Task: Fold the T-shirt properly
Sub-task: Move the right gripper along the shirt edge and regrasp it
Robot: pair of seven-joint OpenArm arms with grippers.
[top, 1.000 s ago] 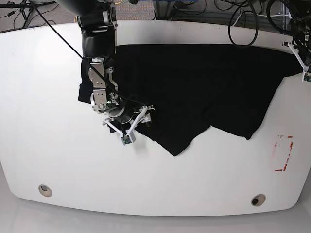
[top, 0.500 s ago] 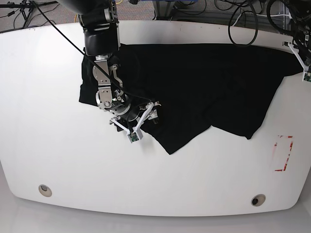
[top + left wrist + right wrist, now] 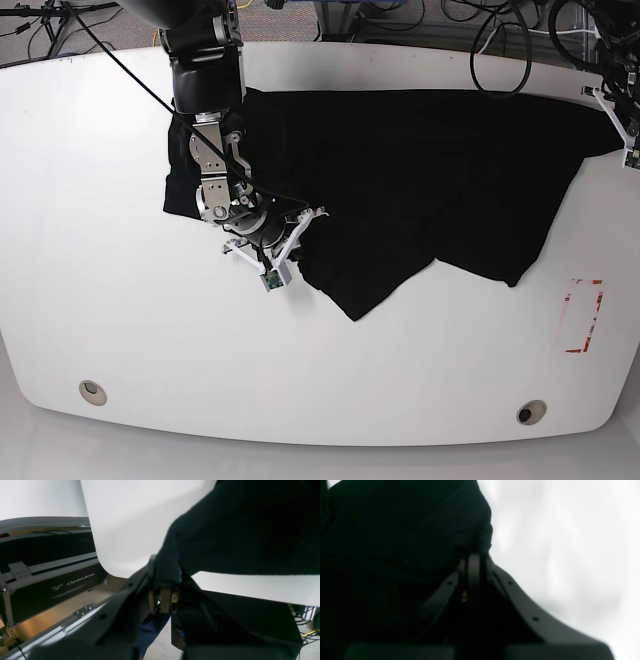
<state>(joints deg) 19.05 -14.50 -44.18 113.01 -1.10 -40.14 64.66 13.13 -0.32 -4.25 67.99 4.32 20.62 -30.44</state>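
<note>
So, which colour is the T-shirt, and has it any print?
The T-shirt is plain black, no print visible; the base view shows it best.

The T-shirt [image 3: 420, 180] lies spread across the far half of the table [image 3: 120, 320]. The right gripper [image 3: 290, 245] sits at its near-left edge, the left gripper [image 3: 612, 105] at its far-right corner.

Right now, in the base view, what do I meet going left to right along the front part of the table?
Left round table hole → right arm's fingers closed on the T-shirt edge → the shirt's lowest hanging point → right round table hole → red marked rectangle.
</note>
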